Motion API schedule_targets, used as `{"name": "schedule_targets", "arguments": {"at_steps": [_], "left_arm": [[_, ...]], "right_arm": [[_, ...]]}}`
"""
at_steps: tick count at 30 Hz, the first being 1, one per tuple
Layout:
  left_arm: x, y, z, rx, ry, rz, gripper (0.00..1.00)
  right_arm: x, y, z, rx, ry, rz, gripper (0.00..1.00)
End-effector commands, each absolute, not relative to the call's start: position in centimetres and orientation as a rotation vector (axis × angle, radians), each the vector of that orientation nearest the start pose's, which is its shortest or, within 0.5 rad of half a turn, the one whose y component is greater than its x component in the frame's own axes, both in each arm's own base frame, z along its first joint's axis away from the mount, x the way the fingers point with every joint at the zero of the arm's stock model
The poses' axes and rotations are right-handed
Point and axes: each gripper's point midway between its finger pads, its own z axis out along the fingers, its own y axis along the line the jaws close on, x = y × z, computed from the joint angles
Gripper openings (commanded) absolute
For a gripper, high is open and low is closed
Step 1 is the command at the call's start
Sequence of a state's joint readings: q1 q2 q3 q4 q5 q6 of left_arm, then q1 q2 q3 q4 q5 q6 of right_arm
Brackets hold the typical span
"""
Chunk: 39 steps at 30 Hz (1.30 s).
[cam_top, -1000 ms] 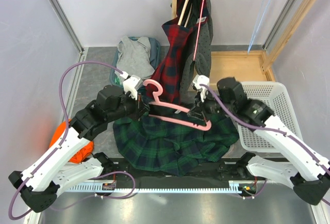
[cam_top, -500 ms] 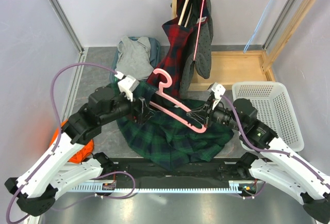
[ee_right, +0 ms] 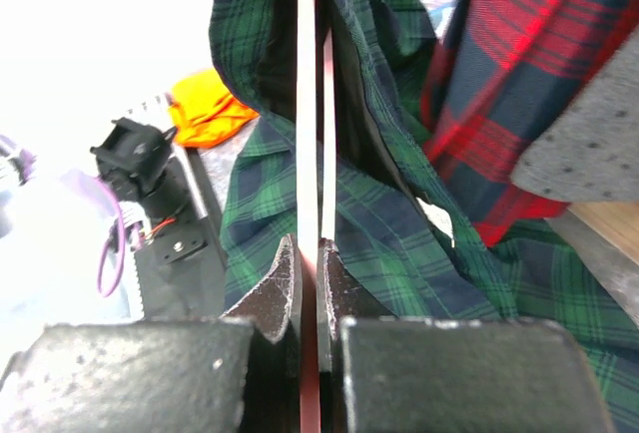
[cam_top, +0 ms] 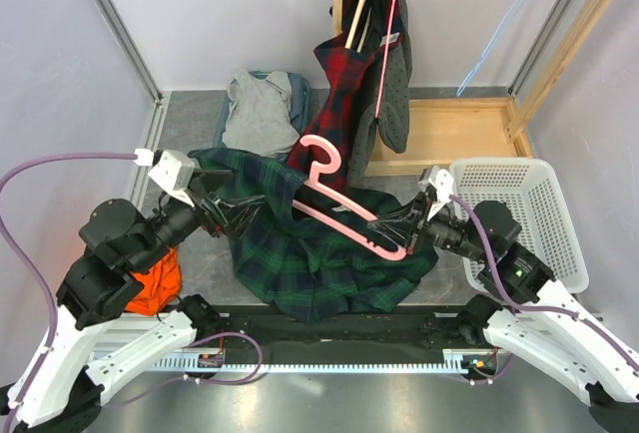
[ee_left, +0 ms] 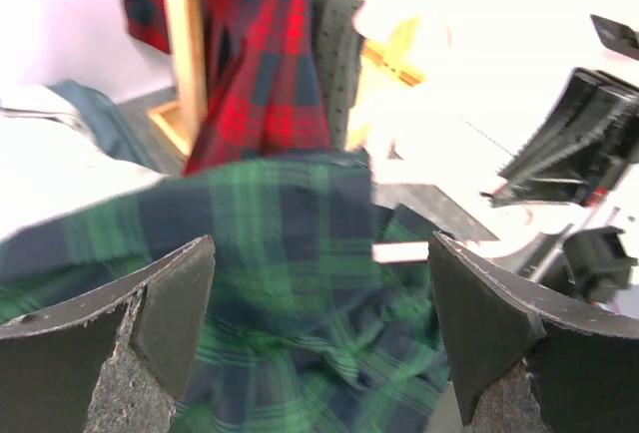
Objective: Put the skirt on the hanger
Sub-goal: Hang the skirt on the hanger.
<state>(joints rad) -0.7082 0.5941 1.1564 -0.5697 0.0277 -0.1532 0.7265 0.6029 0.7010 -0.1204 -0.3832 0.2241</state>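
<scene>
The right fingers (ee_right: 275, 288) were clenched on the pink hanger (ee_right: 301, 74) above the bench. The left fingers (ee_left: 175, 298) stood released, wide apart, and the green skirt (cam_top: 329, 268) was lifted at them, the rest of it lying between the arms. I judged that the waistband should be held stretched while the hanger end slid inside. The white basket (cam_top: 504, 164) on the right showed nothing in it.

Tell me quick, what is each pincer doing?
Left pincer: open, gripping nothing.
Right pincer: closed on the pink hanger.
</scene>
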Motion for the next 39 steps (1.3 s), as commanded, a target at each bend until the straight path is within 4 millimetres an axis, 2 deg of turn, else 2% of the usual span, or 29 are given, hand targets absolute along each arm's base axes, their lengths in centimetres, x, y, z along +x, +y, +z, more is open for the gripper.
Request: {"name": "schedule_targets", "arguments": {"at_steps": [1,5,6,9,10,13,14,17,22,23,24,26,28,29,30,31,34,37,39], "left_arm": [[17.2,-14.4,41.7,0.495,1.489,-0.577,0.95],[15.9,-15.5,42.9,0.678,1.411,-0.573,0.95],[14.8,-16.5,42.8,0.77,1.384,-0.622,0.95],[12.9,-18.2,41.4,0.992,1.371,-0.676,0.95],[11.5,-18.7,40.8,1.073,1.376,-0.734,0.95],[10.9,-19.8,38.6,1.186,1.435,-0.8,0.94],[10.6,-20.1,37.0,1.234,1.481,-0.821,0.94],[9.7,-20.8,34.5,1.323,1.541,-0.905,0.93],[9.7,-21.3,32.4,1.345,1.601,-0.938,0.93],[9.7,-21.3,32.2,1.349,1.607,-0.944,0.89],[9.7,-21.4,32.0,1.35,1.615,-0.95,0.76],[9.6,-21.6,31.4,1.356,1.636,-0.97,0.66],[9.5,-21.7,31.0,1.359,1.655,-0.989,0.5],[9.6,-21.8,30.8,1.359,1.663,-0.989,0.42],[9.7,-21.7,30.5,1.355,1.674,-0.979,0.24],[9.9,-21.7,30.3,1.346,1.688,-0.974,0.18],[10.1,-21.5,30.2,1.338,1.697,-0.954,0.03],[10.7,-21.5,30.4,1.314,1.693,-0.92,0.02],[11.8,-21.2,30.6,1.252,1.713,-0.867,0.02]], "right_arm": [[12.4,23.4,38.1,-0.797,1.221,1.11,0.0],[10.0,23.1,38.5,-0.898,1.188,1.149,0.0],[9.4,22.9,38.7,-0.913,1.174,1.155,0.0],[8.3,22.2,39.2,-0.933,1.141,1.158,0.0],[7.9,22.1,39.1,-0.946,1.135,1.167,0.0],[7.3,21.9,39.1,-0.96,1.131,1.176,0.0],[6.9,21.9,39.0,-0.98,1.126,1.185,0.0],[6.7,22.1,38.2,-1.019,1.159,1.196,0.0],[6.3,22.2,37.6,-1.065,1.18,1.209,0.0],[6.3,22.2,37.6,-1.064,1.179,1.205,0.0],[6.4,22.1,37.5,-1.063,1.18,1.201,0.0],[6.4,22.1,37.5,-1.063,1.179,1.194,0.0],[6.5,22.0,37.5,-1.062,1.179,1.183,0.0],[6.7,22.1,37.5,-1.063,1.184,1.178,0.0],[6.8,22.1,37.4,-1.061,1.191,1.175,0.0],[6.8,22.1,37.4,-1.068,1.187,1.167,0.0],[7.1,22.3,37.2,-1.075,1.199,1.158,0.0],[7.8,22.4,37.1,-1.056,1.227,1.141,0.0],[8.6,22.2,37.1,-1.01,1.262,1.112,0.16]]}}
